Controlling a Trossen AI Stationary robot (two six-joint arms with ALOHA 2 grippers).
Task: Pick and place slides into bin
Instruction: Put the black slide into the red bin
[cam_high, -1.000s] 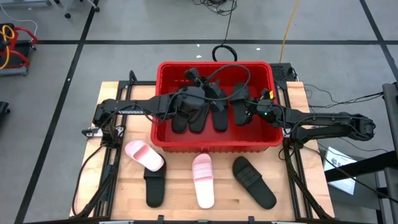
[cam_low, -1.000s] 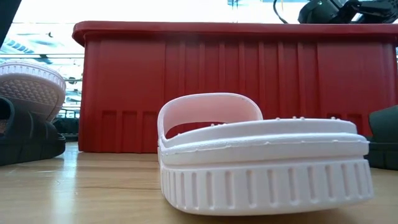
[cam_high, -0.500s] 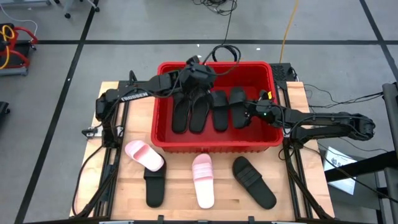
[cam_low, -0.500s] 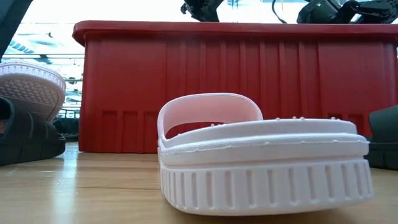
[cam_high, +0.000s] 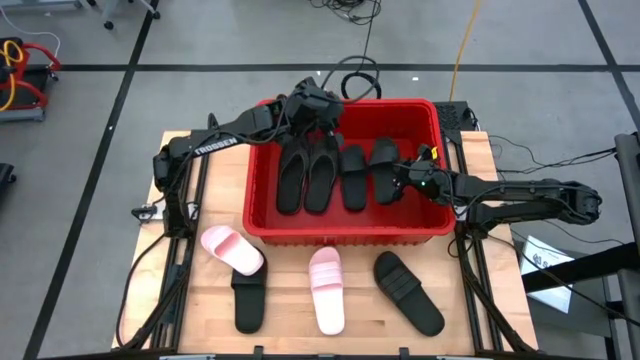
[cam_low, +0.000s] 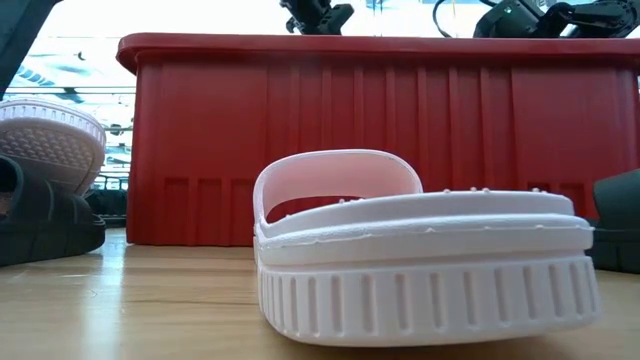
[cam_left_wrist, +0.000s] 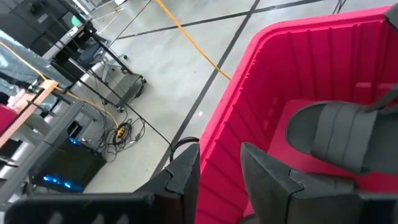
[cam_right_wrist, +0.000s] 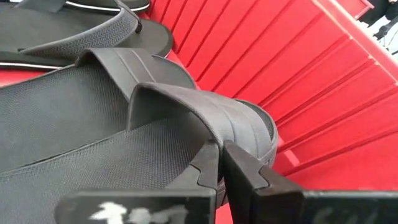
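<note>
- The left gripper (cam_high: 318, 100) hung above the far left corner of the red bin (cam_high: 262, 218), its jaws standing apart and holding nothing; in its wrist view the far wall of the bin (cam_left_wrist: 261, 93) ran just past the fingers (cam_left_wrist: 264, 171).
- On the worktop (cam_high: 200, 300) in front of the bin, from the left: a pink slide (cam_high: 232, 249) lying askew, a black slide (cam_high: 250, 300) just beside and partly under it, a second pink slide (cam_high: 326, 290) in the middle, and a black slide (cam_high: 408, 292) set at a slant toward the right. All of them lay well apart from both pairs of jaws.
- Inside the bin four black slides lay side by side, toes toward the far wall: the first (cam_high: 290, 178), the second (cam_high: 320, 176), the third (cam_high: 353, 176) and the fourth (cam_high: 385, 170). The left gripper was nearest the far ends of the first two, without touching them.
- The right gripper (cam_high: 398, 184) reached into the bin from the right, its jaws pressed together and pinching the edge of the strap of the fourth slide (cam_right_wrist: 205, 118).
</note>
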